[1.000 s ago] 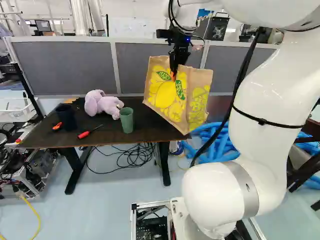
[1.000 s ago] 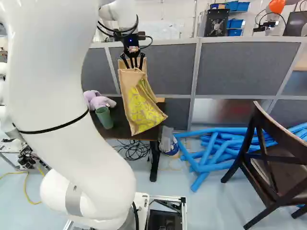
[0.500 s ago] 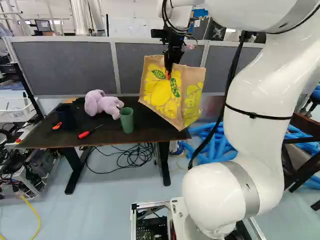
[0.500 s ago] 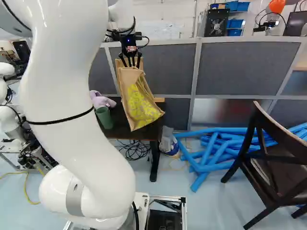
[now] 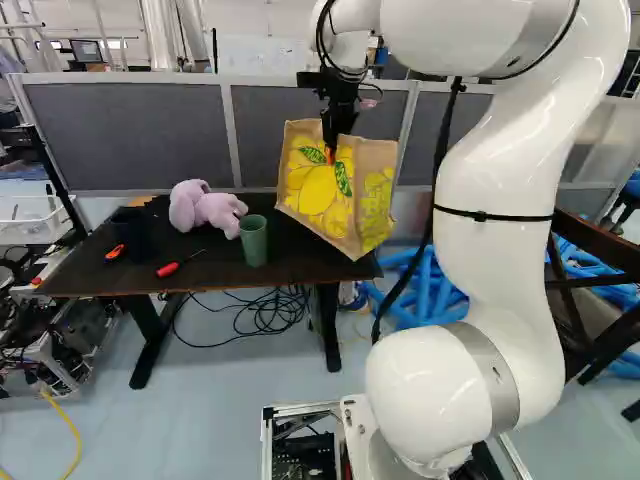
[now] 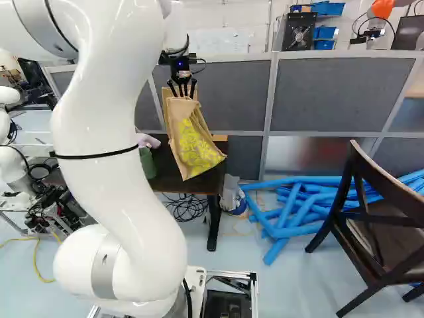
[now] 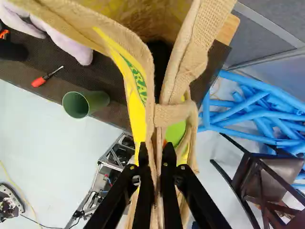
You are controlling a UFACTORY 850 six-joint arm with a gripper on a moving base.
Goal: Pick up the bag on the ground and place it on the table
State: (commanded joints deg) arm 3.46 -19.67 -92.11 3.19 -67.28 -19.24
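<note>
One green cup [image 5: 253,242] near the bag [image 5: 318,190]

Bag [image 5: 318,195]: lettering on its two green leaf prints [image 5: 343,179], too small to read in left base view. Wrist view: pale capitals on one leaf, cut short by a fold; no whole word legible.
</note>
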